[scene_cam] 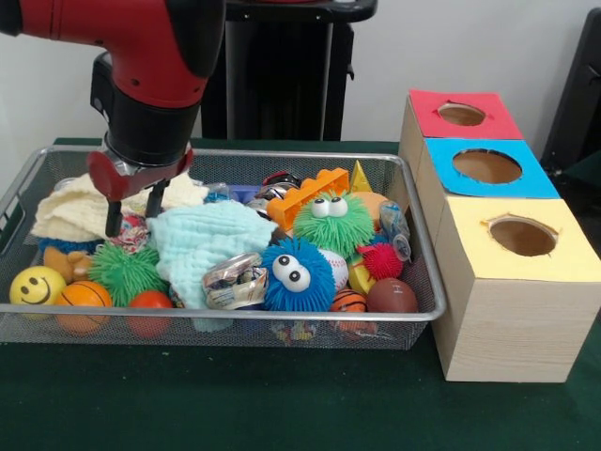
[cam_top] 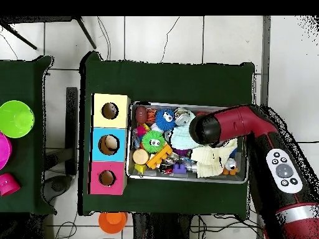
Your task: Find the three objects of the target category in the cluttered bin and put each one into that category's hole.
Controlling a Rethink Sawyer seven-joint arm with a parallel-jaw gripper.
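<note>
No text, label, brand, number or sign is legible in either view.

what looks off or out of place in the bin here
Nothing looks spilled or damaged. The wire bin is simply heaped: a mint cloth is draped over the toys, and the hand hangs over a printed cloth bundle beside the cream cloth. The three boxes sit in line.
</note>
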